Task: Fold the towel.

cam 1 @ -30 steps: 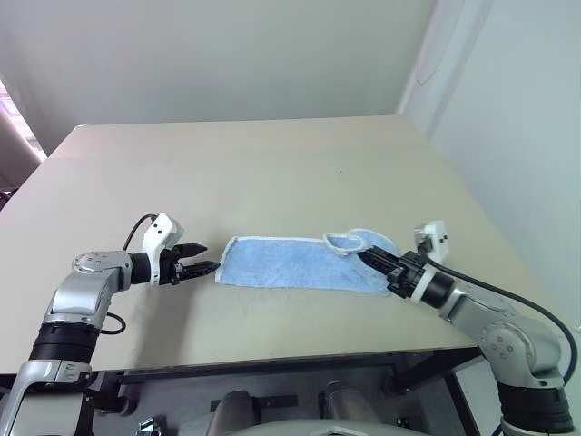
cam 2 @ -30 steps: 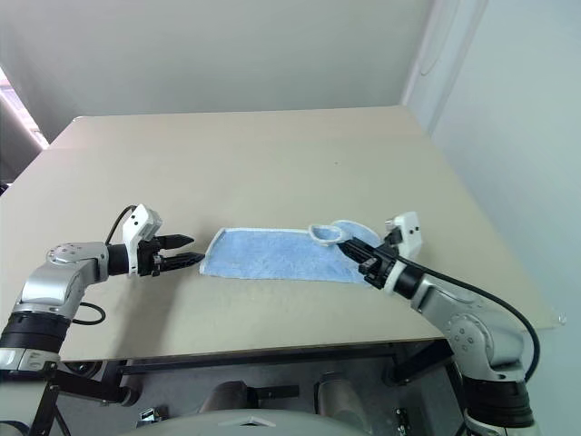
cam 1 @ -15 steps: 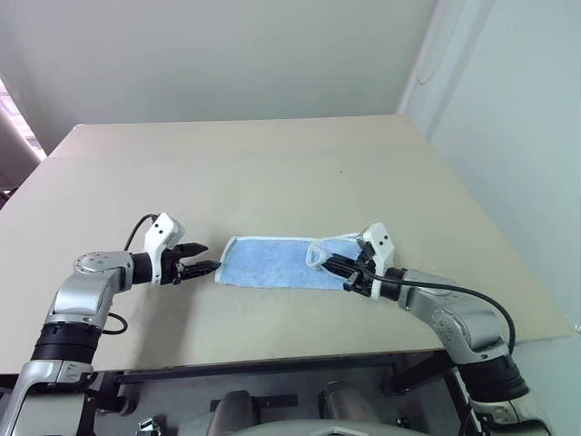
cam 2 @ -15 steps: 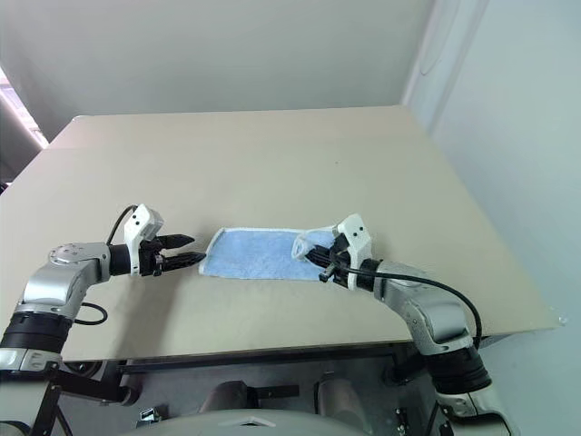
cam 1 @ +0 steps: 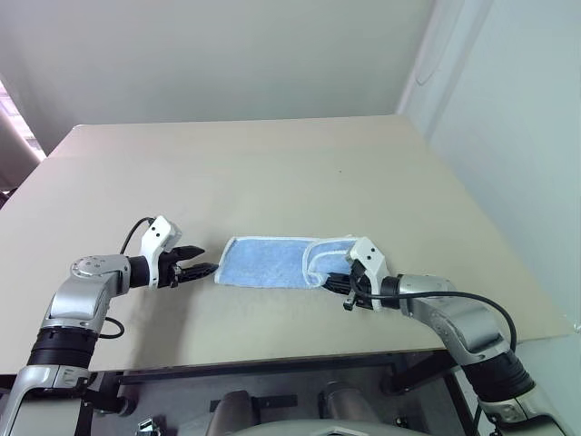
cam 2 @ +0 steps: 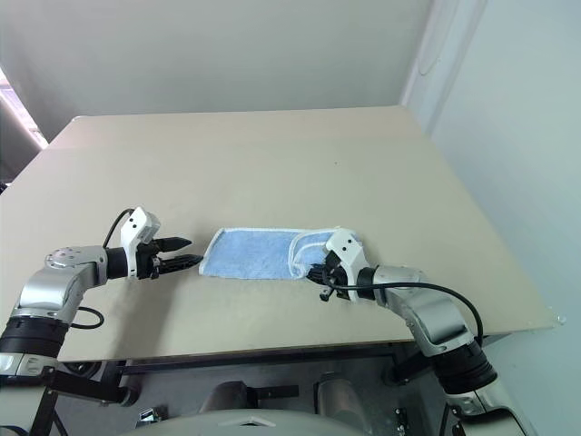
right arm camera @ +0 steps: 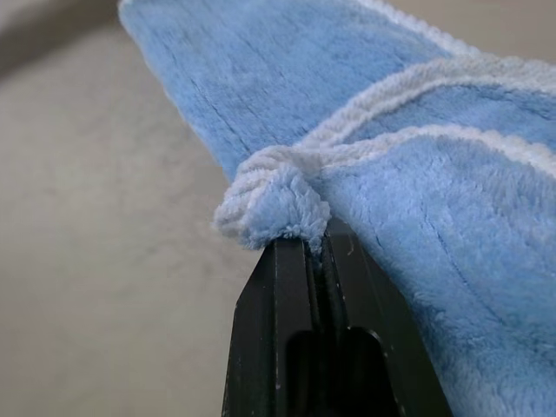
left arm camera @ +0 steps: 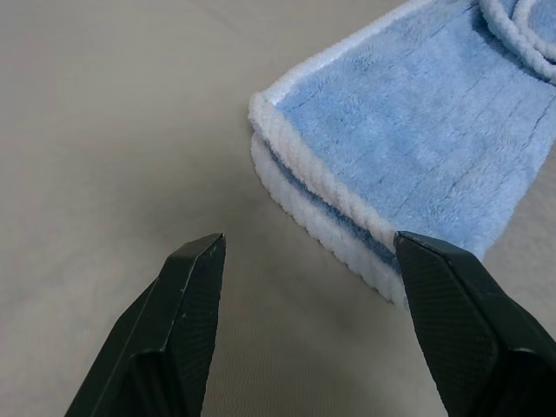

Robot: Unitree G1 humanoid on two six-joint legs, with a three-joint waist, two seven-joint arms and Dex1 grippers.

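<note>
Pale walls frame a beige table [cam 1: 272,163] where the towel [cam 1: 272,262], already doubled lengthwise, lies low and centre in the frame. At lower right, the right gripper [cam 1: 338,281] is clenched on the towel's bunched end, which is lifted over the strip. At lower left, the left gripper [cam 1: 209,268] hangs spread and empty, just beside the opposite end. Laying the edges square would likely give the neatest fold.

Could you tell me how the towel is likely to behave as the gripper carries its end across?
Probably floppy: the towel bunches and curls over where the right gripper pinches it. Likely light, since one corner pinch lifts that end. Its terry pile probably resists slipping.
</note>
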